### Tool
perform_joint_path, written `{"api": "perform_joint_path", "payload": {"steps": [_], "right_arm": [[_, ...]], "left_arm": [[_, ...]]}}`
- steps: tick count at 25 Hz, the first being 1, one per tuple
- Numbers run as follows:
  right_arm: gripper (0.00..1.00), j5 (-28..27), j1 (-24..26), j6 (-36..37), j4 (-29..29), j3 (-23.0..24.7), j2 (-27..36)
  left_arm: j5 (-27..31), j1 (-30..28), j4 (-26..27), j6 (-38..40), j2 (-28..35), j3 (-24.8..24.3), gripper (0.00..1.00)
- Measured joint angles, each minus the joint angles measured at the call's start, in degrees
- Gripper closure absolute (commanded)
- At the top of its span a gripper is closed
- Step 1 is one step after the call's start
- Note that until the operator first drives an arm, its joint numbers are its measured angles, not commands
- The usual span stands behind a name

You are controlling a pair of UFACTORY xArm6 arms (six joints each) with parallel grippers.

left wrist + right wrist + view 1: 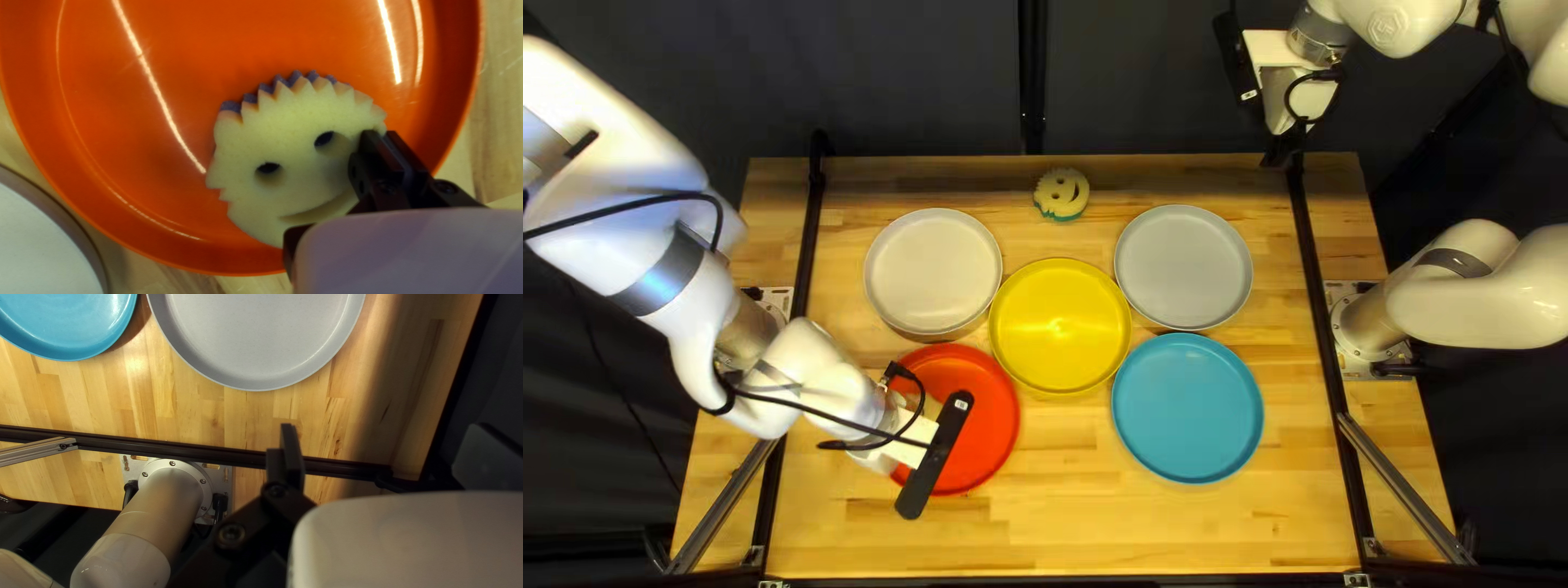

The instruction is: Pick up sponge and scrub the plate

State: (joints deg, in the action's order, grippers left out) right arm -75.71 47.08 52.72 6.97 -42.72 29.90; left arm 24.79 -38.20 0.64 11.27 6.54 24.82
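- Far left: white plate (933, 270), bare, beyond the one in use.
- Near left: left gripper (380, 132), clenched on the edge of the sponge (297, 120), whose pale yellow, smiling face is turned up over the red plate (989, 408). Contact between sponge and plate cannot be confirmed.
- Step in hand: the pick-up appears complete and scrubbing due or under way. The next move calls for light, even downward pressure and strokes kept inside the rim; as the hold is at one edge, the soft body may fold or twist.
- Centre: yellow plate (1060, 327), beside the red one.
- Centre, far edge: spare sponge (1062, 193), also smiling, lying on the worktop (1067, 479).
- Right of centre: grey plate (1184, 267), far; blue plate (1187, 408), near.
- Far right: right gripper (384, 427), raised, released, its fingers wide apart; seemingly not needed for this step.
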Motion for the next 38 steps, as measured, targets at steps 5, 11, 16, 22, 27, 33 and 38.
{"api": "perform_joint_path", "payload": {"steps": [5,11,16,22,27,33,38], "right_arm": [[0.00,0.00,0.00,0.00,0.00,0.00,0.00],[0.00,0.00,0.00,0.00,0.00,0.00,0.00],[0.00,0.00,0.00,0.00,0.00,0.00,0.00],[0.00,0.00,0.00,0.00,0.00,0.00,0.00],[0.00,0.00,0.00,0.00,0.00,0.00,0.00],[0.00,0.00,0.00,0.00,0.00,0.00,0.00],[0.00,0.00,0.00,0.00,0.00,0.00,0.00]], "left_arm": [[0.02,1.71,0.48,-1.95,2.00,-2.52,1.00],[2.00,7.00,1.98,-7.10,7.94,-7.50,1.00],[3.72,10.73,3.19,-10.78,11.42,-10.23,1.00],[1.88,9.30,2.78,-10.07,8.51,-8.89,1.00],[0.35,5.22,1.58,-6.52,3.85,-4.65,1.00],[-0.03,1.01,-0.91,-2.32,-0.54,0.49,1.00],[-0.12,0.67,-1.74,-1.85,-0.37,0.09,1.00]]}}
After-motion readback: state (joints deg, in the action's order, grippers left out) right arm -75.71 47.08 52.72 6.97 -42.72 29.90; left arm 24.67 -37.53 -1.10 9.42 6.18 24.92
